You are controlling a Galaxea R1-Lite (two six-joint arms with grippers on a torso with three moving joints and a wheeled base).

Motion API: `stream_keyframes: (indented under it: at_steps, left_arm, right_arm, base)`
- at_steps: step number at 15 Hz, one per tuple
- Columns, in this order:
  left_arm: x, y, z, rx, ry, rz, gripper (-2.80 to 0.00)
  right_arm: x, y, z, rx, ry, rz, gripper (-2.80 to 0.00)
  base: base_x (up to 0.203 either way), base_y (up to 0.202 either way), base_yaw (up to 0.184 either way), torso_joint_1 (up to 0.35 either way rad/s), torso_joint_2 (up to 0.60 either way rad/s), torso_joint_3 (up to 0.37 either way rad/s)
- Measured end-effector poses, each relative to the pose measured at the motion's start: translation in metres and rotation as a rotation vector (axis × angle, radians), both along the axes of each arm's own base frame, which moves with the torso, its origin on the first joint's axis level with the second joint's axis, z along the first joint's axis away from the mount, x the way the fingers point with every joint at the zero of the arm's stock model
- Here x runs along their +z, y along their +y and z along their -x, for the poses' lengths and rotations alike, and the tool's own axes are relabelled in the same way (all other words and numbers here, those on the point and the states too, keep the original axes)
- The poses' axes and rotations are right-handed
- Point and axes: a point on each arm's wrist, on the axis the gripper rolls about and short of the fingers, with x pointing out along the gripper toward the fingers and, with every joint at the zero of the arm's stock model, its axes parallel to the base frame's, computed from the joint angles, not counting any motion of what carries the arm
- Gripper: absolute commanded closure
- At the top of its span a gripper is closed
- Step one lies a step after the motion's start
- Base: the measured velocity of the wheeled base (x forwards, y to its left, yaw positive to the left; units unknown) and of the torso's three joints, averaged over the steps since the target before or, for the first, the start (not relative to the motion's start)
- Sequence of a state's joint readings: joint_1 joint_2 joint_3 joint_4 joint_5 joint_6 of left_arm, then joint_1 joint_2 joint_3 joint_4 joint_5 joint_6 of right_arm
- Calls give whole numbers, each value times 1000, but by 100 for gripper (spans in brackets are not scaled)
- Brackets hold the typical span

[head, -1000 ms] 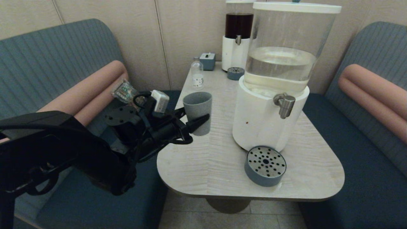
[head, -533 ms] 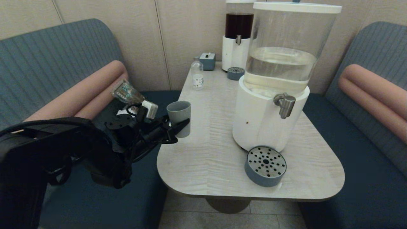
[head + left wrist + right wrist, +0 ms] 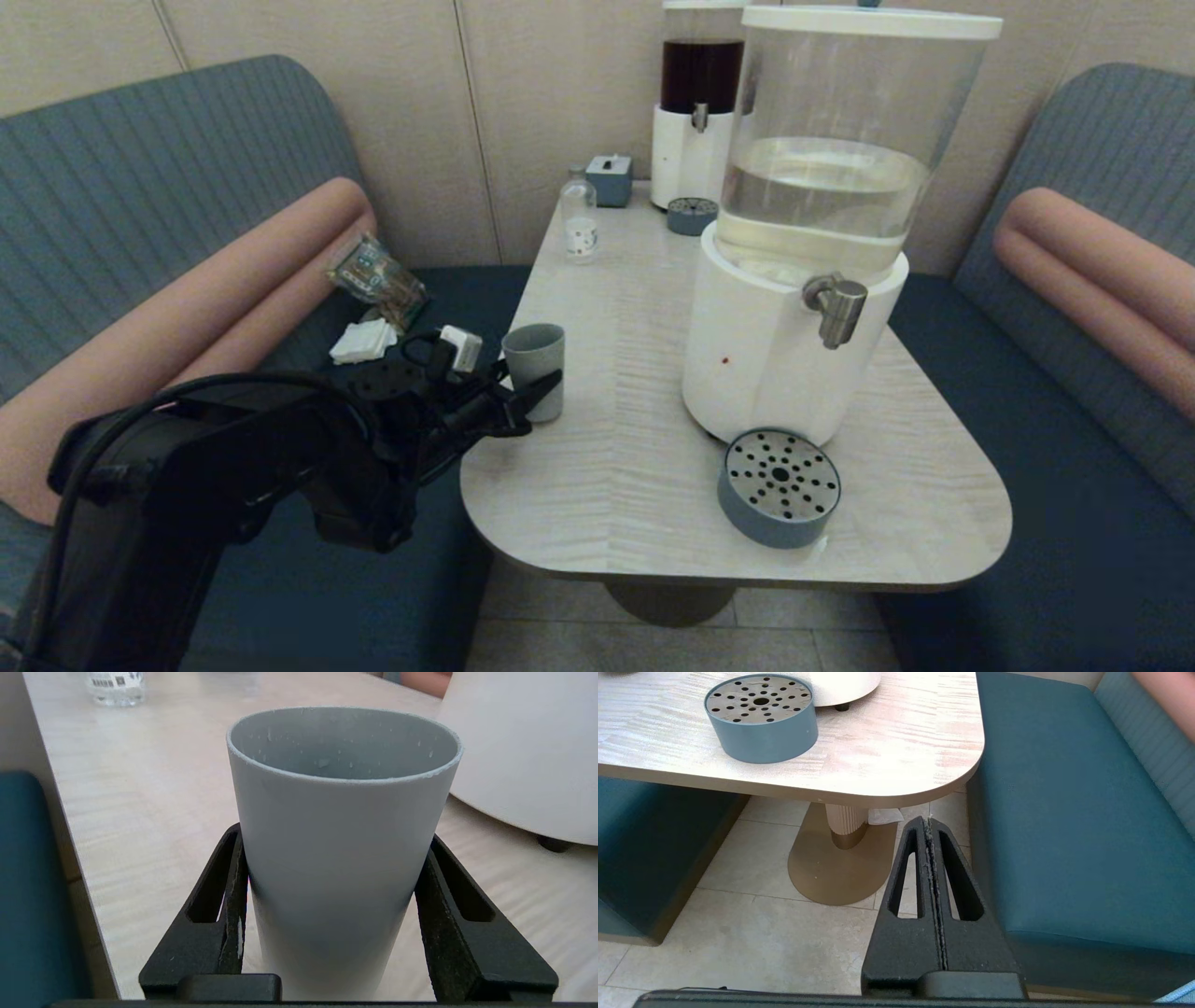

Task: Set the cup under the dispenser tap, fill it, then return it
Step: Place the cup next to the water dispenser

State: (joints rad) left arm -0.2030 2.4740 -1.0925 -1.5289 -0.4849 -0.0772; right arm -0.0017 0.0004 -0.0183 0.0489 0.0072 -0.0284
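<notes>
The grey-blue cup (image 3: 534, 359) (image 3: 343, 835) stands upright at the table's left edge, well to the left of the big white-based dispenser (image 3: 784, 364). Its base seems to rest on the tabletop. My left gripper (image 3: 539, 385) (image 3: 335, 835) reaches in from the bench side, its black fingers (image 3: 233, 868) pressed on both flanks of the cup. Droplets cling to the cup's inner wall. The steel dispenser tap (image 3: 838, 313) juts out above the round drip tray (image 3: 780, 485). My right gripper (image 3: 928, 821) hangs shut and empty below the table's near right corner.
A clear bottle (image 3: 579, 219) (image 3: 114, 686), a small blue box (image 3: 609, 177), a second drip tray (image 3: 692, 215) and the dark-liquid dispenser (image 3: 698, 103) stand at the back. A packet (image 3: 373, 275) and a white wad (image 3: 362, 341) lie on the left bench.
My left gripper has carried the cup leftward and down, from above the left part of the table to the table's left edge. The arm has drawn back toward the bench.
</notes>
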Motion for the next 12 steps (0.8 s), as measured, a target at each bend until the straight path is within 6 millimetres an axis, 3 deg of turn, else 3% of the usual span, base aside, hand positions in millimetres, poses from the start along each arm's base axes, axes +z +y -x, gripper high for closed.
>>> stream_keyframes:
  at_steps: [2,3,7,12]
  left_arm:
    - [-6,0,-2,0,4,-2,0]
    - [-8,-1,-3,0,7,-3,-280]
    - [-17,-1,-2,-1,50,-11,-280]
    - [-5,1,11,-1,49,-20,-280]
  right_arm:
    - [0,0,0,0,0,0,0]
    - [0,0,0,0,0,0,0]
    - [0,0,0,0,-1,0,0]
    - [0,0,0,0,0,0,0]
  base:
    - [0,0,0,0,0,0]
    - [0,0,0,0,0,0]
    - [0,0,0,0,0,0]
    - [0,0,0,0,0,0]
